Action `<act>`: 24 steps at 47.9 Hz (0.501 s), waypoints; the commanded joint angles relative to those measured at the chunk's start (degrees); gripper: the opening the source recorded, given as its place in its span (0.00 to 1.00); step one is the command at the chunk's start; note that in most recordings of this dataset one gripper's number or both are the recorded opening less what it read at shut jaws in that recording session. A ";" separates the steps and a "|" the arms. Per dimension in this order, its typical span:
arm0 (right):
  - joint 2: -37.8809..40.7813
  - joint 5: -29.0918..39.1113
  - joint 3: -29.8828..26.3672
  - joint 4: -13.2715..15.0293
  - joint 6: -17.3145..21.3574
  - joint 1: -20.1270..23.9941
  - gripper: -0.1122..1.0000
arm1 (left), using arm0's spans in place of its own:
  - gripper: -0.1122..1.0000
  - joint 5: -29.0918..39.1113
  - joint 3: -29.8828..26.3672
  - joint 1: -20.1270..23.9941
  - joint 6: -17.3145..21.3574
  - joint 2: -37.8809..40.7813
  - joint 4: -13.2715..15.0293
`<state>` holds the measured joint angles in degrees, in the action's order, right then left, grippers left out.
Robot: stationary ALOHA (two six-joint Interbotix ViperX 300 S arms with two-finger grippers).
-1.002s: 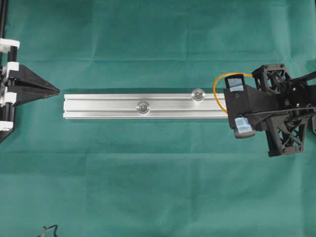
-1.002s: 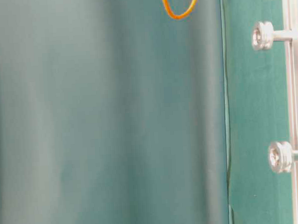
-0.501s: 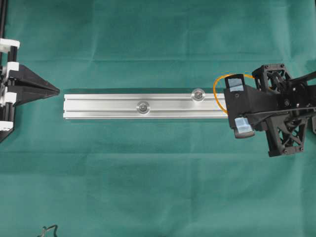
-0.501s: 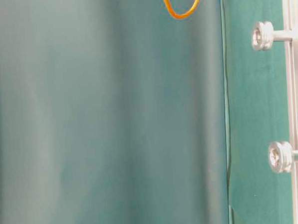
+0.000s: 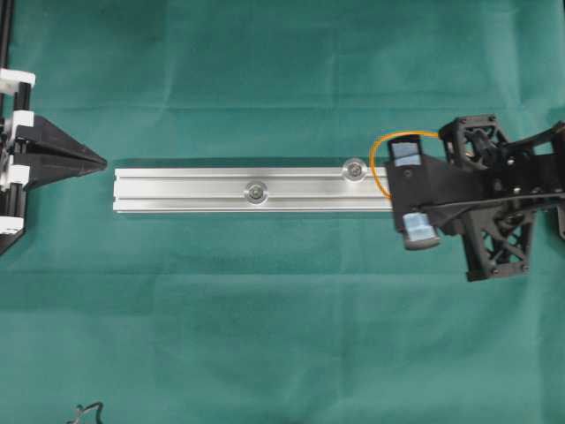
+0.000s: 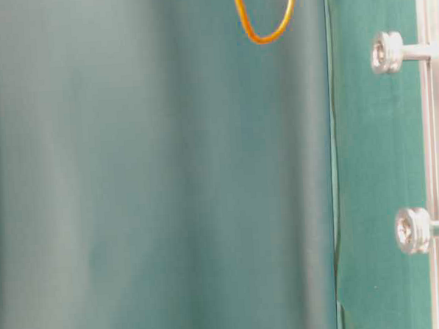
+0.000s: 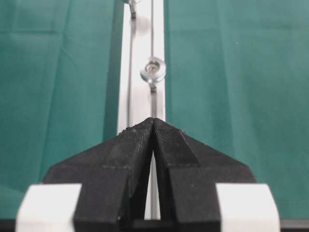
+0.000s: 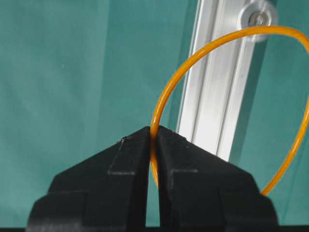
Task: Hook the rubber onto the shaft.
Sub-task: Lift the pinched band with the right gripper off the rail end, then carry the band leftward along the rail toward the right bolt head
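**Over the rail's right end: band carried nearer the first shaft**

Right pincer has shifted left along the silver rail since a second ago, jaws clamped on the rubber, which hangs as an open loop ahead of the fingertips. In the overhead view the loop's leading edge now sits just beside the nearer shaft, not yet around it; the earlier frame had it farther off. In the table-level view the band hangs lower than before, clear of the pegs. Second shaft untouched. Left pincer shut, empty, parked near the rail's left end above the green bench. Judgement: approach under way, hooking not done.
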<state>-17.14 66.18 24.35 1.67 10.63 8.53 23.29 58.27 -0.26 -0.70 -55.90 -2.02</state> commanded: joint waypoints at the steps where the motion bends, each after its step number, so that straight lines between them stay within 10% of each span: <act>1: 0.70 -0.88 -2.55 0.79 0.09 0.09 0.16 | 0.10 -0.26 -1.93 -0.18 0.09 0.44 0.00; 24: 9.49 -1.23 -12.22 3.69 -0.35 -0.79 0.16 | 0.10 -0.26 -1.93 -0.18 0.00 0.44 0.00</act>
<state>-7.82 65.21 14.77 4.92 10.37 8.00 23.29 58.27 -0.35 -0.62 -55.90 -2.02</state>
